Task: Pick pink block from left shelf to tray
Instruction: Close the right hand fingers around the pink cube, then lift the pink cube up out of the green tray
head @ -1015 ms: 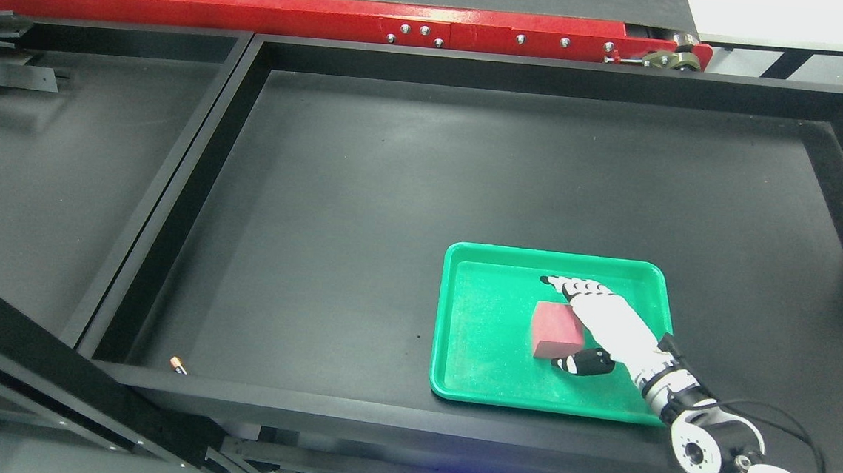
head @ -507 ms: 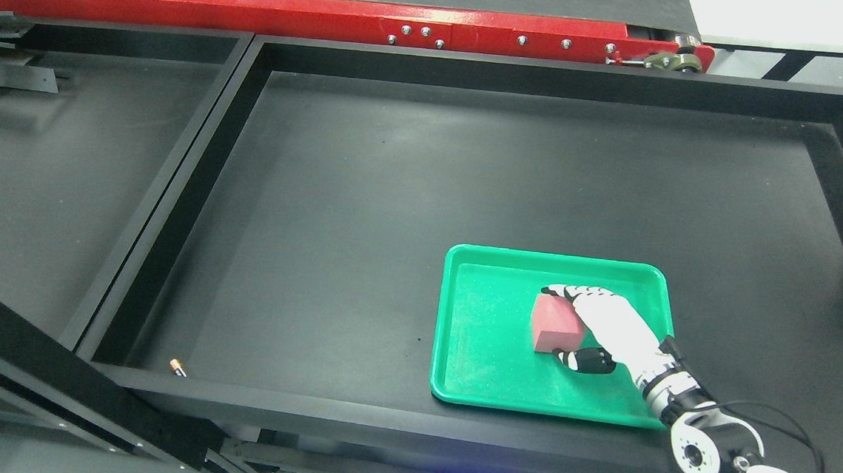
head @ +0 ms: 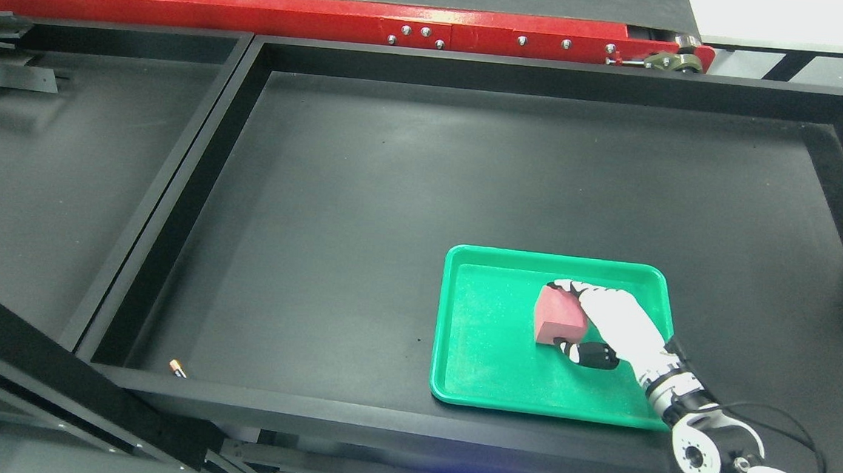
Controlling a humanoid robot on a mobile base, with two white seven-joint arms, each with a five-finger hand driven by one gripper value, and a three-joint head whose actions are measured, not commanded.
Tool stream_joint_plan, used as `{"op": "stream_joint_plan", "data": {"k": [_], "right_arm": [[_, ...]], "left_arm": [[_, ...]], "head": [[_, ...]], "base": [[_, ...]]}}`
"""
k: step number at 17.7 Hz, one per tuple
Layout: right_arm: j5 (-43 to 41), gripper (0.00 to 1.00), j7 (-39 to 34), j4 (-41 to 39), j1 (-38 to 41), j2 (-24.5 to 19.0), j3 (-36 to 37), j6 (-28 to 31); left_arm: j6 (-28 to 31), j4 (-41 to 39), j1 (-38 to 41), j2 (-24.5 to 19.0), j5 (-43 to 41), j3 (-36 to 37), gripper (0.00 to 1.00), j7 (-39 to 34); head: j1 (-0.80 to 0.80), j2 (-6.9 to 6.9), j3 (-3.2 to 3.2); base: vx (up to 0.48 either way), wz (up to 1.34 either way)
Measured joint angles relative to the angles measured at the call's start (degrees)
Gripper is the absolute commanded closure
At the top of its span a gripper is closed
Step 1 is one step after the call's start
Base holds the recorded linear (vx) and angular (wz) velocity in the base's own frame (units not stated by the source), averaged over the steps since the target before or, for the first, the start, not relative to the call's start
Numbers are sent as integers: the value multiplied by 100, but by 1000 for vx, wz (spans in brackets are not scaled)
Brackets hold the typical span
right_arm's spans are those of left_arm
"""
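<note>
In the head view a pink block point(head: 555, 326) lies inside the green tray point(head: 484, 352), towards its right half. My right hand point(head: 562, 315) comes in from the lower right and is shut on the pink block. Its fingers point(head: 574, 287) curl over the block's far top edge, and the dark thumb point(head: 591, 354) presses against its near side. The block appears to rest on the tray floor. No left arm shows.
The tray sits in the near right part of a large black walled shelf bin point(head: 170, 226). A second black compartment point(head: 48, 166) lies to the left. A small battery-like cylinder point(head: 176, 366) lies in the bin's near left corner. A red frame point(head: 296, 16) runs along the back.
The right hand's fingers, stretched out beside the block a second ago, have curled over it, and the thumb has closed in. The block has shifted slightly towards the tray's far side.
</note>
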State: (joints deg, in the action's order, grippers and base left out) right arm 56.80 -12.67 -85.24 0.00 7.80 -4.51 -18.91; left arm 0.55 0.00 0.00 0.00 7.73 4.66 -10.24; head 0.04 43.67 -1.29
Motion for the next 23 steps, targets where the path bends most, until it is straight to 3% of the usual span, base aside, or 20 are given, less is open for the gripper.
{"op": "stream_joint_plan", "data": {"k": [15,23], "right_arm": [[-1213,96,1885,-353,0,-22,604,-888],[-1431,96,2175,-573,242,-50,807,-988]], "left_arm": [[0,0,0,0,0,0,0,0],[0,0,0,0,0,0,0,0]], "head": [[0,0,0],[0,0,0]], "base": [[-26,0],[-134,24]]}}
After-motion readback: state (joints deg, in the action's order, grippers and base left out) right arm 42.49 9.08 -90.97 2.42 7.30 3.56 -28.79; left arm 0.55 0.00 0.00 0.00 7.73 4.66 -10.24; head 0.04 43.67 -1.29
